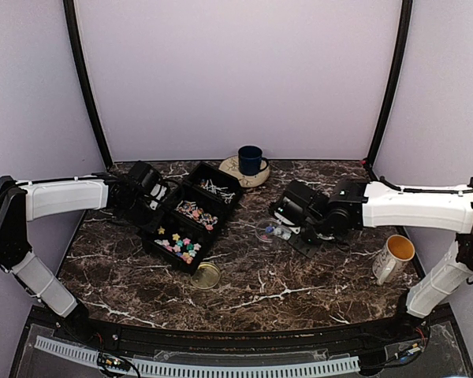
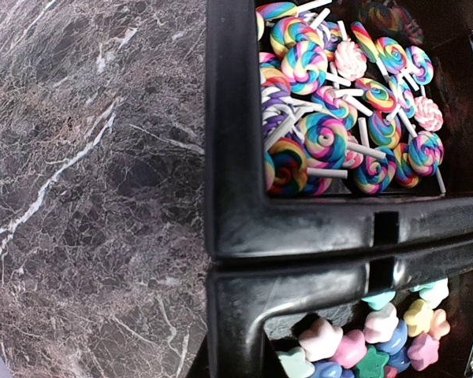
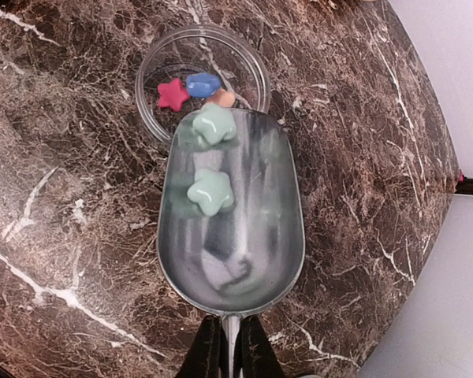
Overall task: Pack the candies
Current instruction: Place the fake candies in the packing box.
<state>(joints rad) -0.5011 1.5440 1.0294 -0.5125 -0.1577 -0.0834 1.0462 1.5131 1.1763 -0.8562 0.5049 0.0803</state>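
Gold lid (image 1: 206,276) beside tray (image 2: 315,228) of candies (image 1: 177,246).

The left arm (image 1: 63,197) rises from its base to a bent elbow, then reaches level toward the black tray (image 2: 315,228). The left gripper (image 1: 151,195) is closed and sits at the tray's left edge. The right arm (image 1: 414,206) mirrors that pose. The right gripper (image 3: 230,353) is well to the right of the tray, fingers pinched on the handle of a metal scoop (image 3: 256,236).
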